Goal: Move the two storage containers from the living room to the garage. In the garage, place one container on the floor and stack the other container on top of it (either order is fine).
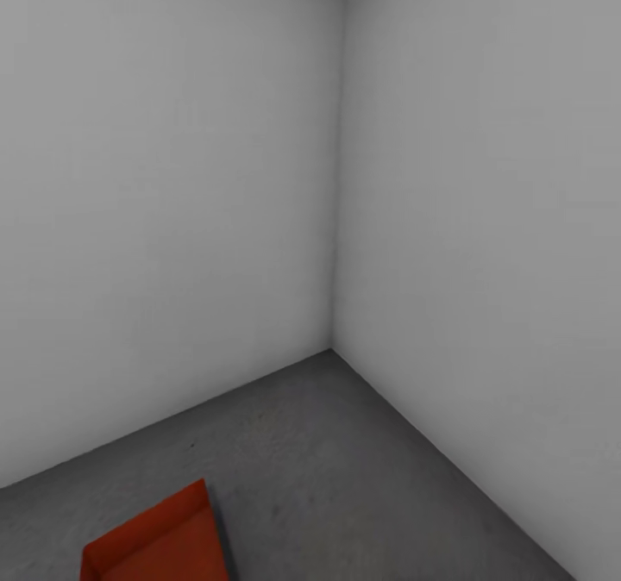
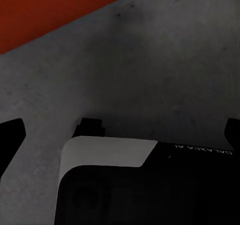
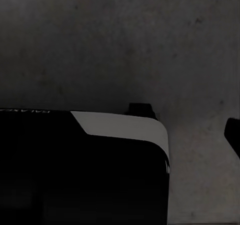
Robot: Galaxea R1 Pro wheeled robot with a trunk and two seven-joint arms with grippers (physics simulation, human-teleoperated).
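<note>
One red-orange storage container (image 1: 159,538) sits on the garage floor (image 1: 328,443); likely light, rigid, slick plastic, best gripped by its rim. Left gripper (image 2: 120,130) fingers spread wide, empty; whether the right gripper (image 3: 232,135) is apart or together, I cannot tell

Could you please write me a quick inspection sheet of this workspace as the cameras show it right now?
Surface: dark grey mottled concrete floor, bare where visible.
Job's things: one red-orange storage container on the floor at the head view's lower left, cut off by the frame; a red-orange patch in the left wrist view is probably the same bin. A second container: nothing seen.
Clutter: nothing seen.
Grippers: left gripper is open and empty, its dark fingers spread wide over the floor. Right gripper: cannot tell its state.
Cables: nothing seen.
Surroundings: two plain white-grey walls meeting in a corner.
</note>
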